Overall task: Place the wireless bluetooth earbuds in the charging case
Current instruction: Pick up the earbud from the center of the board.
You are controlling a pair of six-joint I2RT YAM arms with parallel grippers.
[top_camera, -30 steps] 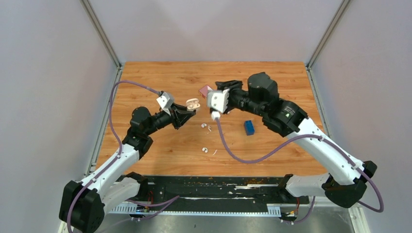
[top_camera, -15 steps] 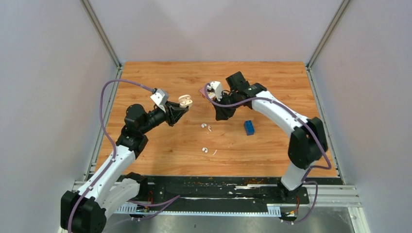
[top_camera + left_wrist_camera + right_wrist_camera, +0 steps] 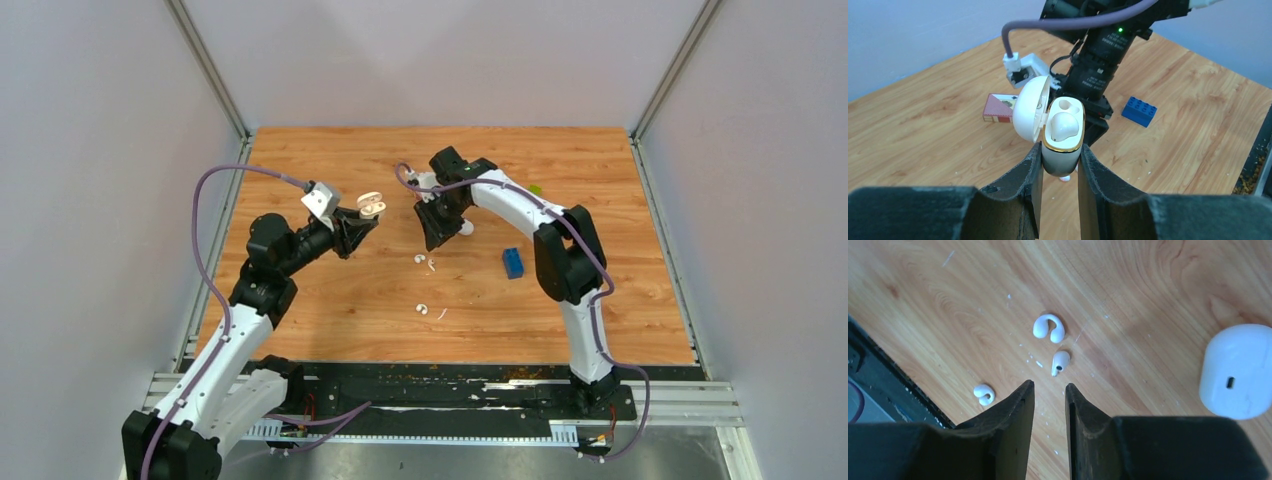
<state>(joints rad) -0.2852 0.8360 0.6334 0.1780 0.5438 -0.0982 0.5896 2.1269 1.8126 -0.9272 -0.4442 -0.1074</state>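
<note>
Left wrist: our left fingers (image 3: 1030, 180) clamp the charging case (image 3: 1062, 135) aloft, lid open, sockets offered for loading | right fingers (image 3: 1015, 410) slightly parted, empty, poised over the earbuds (image 3: 1049, 328) lying on the tabletop (image 3: 1148, 290), we judge for pickup.

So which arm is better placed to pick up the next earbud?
The right. The right gripper hangs open and empty just above the loose earbuds on the table, while the left gripper is occupied, clamped on the open charging case held in the air.
</note>
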